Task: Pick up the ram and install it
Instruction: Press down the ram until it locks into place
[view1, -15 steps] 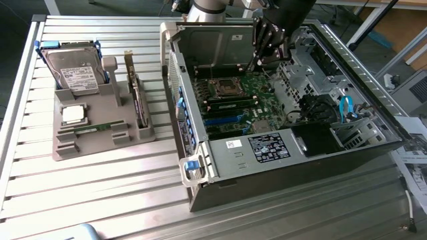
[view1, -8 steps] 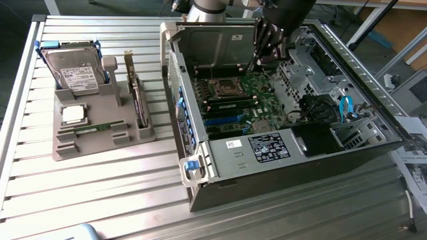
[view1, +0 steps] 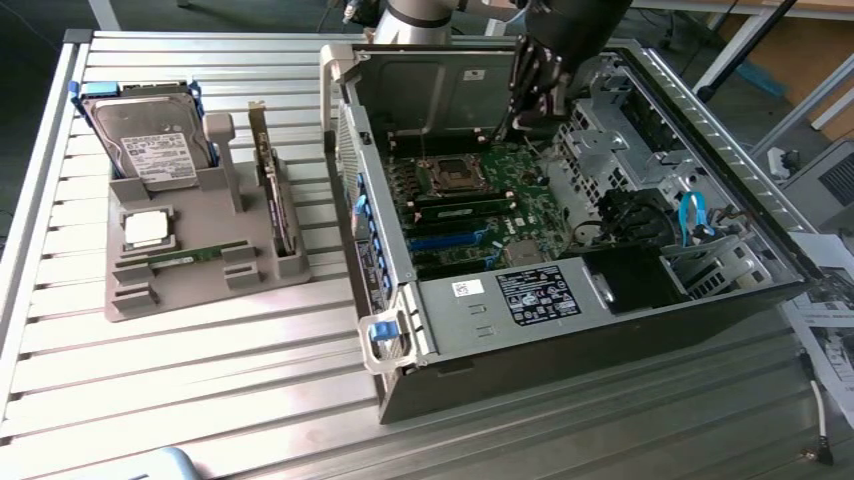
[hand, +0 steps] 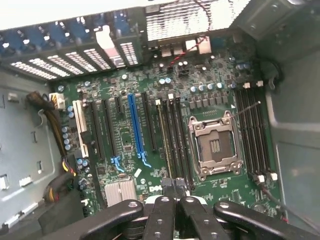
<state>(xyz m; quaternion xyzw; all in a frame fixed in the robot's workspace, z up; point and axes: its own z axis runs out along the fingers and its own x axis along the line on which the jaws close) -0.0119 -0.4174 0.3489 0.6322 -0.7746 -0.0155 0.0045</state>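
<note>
Ram (view1: 198, 256) standing on its long edge, lengthwise toward case (view1: 534, 365) (gripper (hand: 175, 189) closed).

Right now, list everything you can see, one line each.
table: one, silver, under everything
tray: one, grey, exterior view's left
hard drive: one, silver, tray's far end
processor: one, silver, in tray
ram: one, green, standing in tray's near part
expansion card: one, dark, upright in tray
case: one, black and grey, open, exterior view's right
motherboard: one, green, inside case
socket: one, silver, on motherboard
arm: one, dark, reaching into case
jaws: one pair, black, shut, over motherboard
</note>
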